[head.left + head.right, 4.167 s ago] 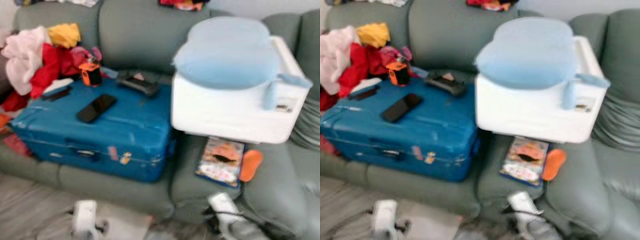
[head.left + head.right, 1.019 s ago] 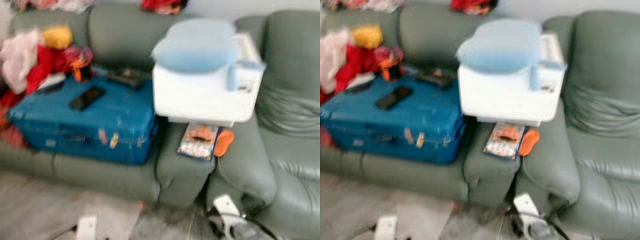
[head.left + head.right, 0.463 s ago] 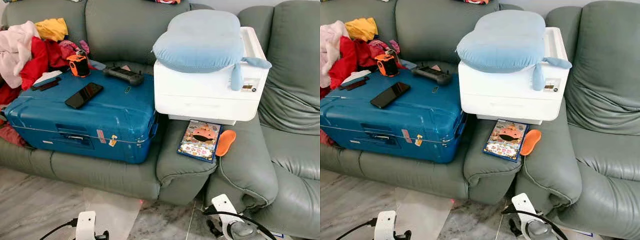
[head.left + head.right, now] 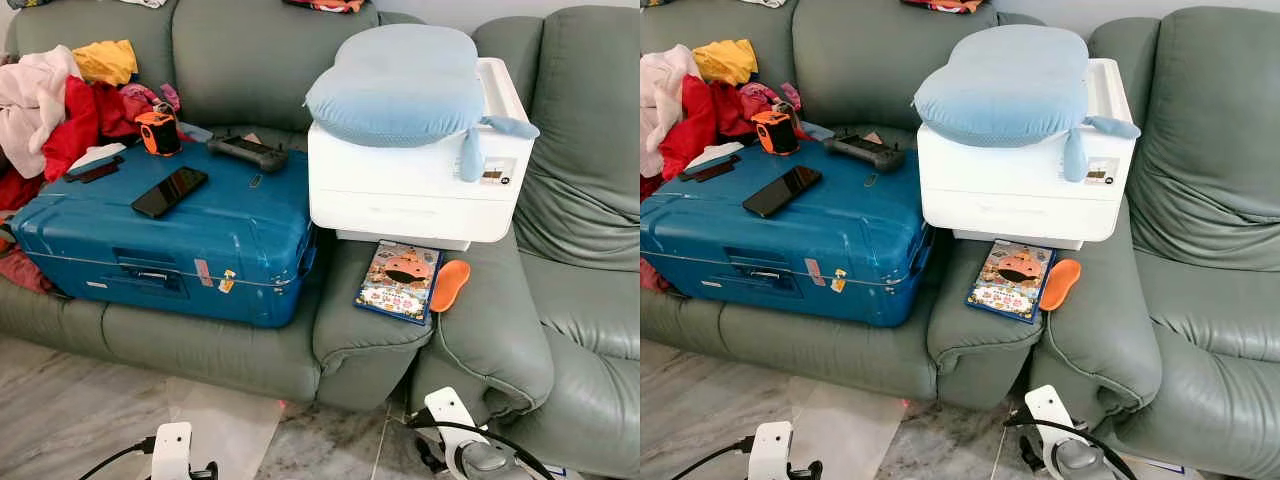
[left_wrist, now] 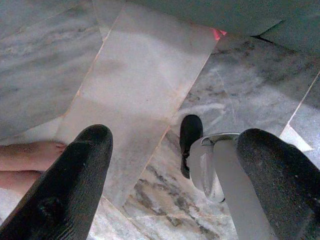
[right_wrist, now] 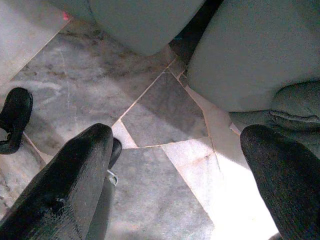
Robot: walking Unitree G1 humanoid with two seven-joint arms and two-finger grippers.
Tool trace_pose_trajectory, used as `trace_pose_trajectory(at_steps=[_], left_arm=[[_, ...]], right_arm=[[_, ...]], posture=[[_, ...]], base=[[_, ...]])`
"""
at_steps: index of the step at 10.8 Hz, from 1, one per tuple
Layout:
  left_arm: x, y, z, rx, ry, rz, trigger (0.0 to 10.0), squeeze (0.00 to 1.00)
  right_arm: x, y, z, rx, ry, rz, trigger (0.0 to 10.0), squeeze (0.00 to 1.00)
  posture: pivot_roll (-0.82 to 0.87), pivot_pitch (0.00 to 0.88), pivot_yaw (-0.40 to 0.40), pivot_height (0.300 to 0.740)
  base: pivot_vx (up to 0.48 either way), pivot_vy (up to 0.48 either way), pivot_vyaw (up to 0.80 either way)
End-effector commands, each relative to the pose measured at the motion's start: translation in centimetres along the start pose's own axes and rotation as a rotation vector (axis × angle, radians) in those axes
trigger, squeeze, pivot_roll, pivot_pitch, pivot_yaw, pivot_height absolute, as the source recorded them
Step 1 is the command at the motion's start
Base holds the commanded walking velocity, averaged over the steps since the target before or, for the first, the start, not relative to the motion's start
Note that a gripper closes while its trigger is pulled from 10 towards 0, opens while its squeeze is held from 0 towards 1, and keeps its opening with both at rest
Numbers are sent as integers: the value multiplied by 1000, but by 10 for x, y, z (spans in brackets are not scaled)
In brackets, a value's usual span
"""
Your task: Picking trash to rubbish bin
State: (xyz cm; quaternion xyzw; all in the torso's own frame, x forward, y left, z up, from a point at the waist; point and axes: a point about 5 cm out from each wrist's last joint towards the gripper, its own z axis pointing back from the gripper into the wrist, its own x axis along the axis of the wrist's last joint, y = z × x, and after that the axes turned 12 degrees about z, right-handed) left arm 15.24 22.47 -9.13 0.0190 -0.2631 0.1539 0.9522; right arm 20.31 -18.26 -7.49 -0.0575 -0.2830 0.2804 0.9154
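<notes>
Both grippers hang low with fingers spread wide and empty: the left gripper [image 5: 170,170] above a pale tile in the marble floor [image 6: 165,112], the right gripper [image 6: 175,175] by the green sofa's [image 4: 260,60] base. The tile sits before the sofa, below the blue suitcase [image 4: 190,230].

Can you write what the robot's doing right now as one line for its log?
facing: sofa | left hand: open, low over floor | right hand: open, low over floor | held: nothing
</notes>
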Motion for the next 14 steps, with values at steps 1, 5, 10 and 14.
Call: trace_pose_trajectory(at_steps=[1, 5, 10, 14], left_arm=[[1, 1, 0, 1, 1, -4, 10000, 0], [1, 1, 0, 1, 1, -4, 10000, 0], [3, 0, 0, 2, 2, -27, 10000, 0], [6, 1, -1, 6, 5, -82, 10000, 0]], right_arm=[[1, -3, 0, -16, 3, -19, 10000, 0], [1, -3, 0, -16, 3, -19, 10000, 0], [4, -5, 0, -7, -2, -1, 10000, 0], [11, -7, -1, 0, -17, 15, 10000, 0]], posture=[[27, 0, -18, 740], [27, 0, -18, 740], [19, 0, -18, 740], [21, 0, -14, 740]], base=[[0, 0, 0], [0, 0, 0], [0, 0, 0], [0, 0, 0]])
